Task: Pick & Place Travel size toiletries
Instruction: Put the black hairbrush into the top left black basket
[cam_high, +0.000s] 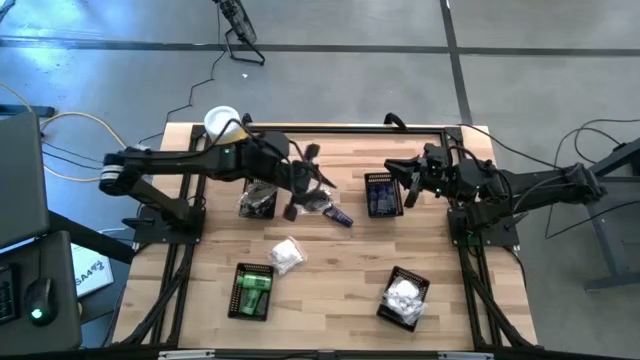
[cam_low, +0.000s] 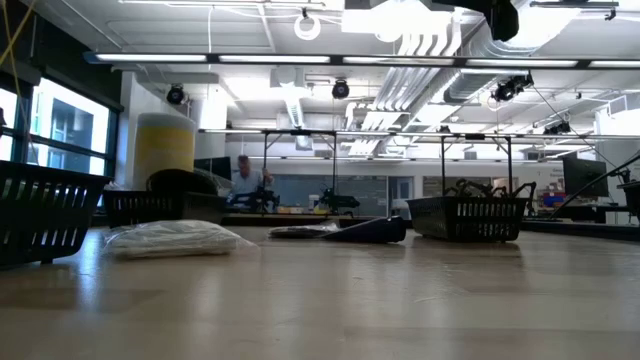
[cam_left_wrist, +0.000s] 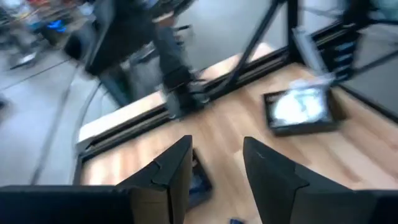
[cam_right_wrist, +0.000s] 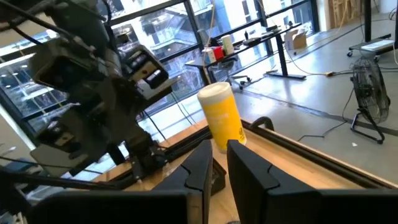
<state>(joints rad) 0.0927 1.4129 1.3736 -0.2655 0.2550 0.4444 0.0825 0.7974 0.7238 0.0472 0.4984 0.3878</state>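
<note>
Your left gripper hangs over the middle of the tabletop, toward its far edge. In its wrist view the fingers stand apart with a clear gap and nothing between them. Whether they are set to close on anything, you cannot tell.

A dark blue tube lies just beside that gripper, toward the near edge, and a silvery-clear packet sits close on the left-arm side. A white packet lies loose nearer the middle. Green bottles fill the basket at the near left, white packets the basket at the near right, and dark items the basket toward the far right.

Your right gripper waits beside that far-right basket, fingers nearly together and holding nothing.

The risk, as I judge it: the tube and the clutter around it lie close together, so a descent slightly off centre could pinch two things at once, or nudge the tube away. Flat packets may also slip out of a shallow pinch. The yellow canister at the far left corner stands near your left arm and could be toppled by a wide swing.
</note>
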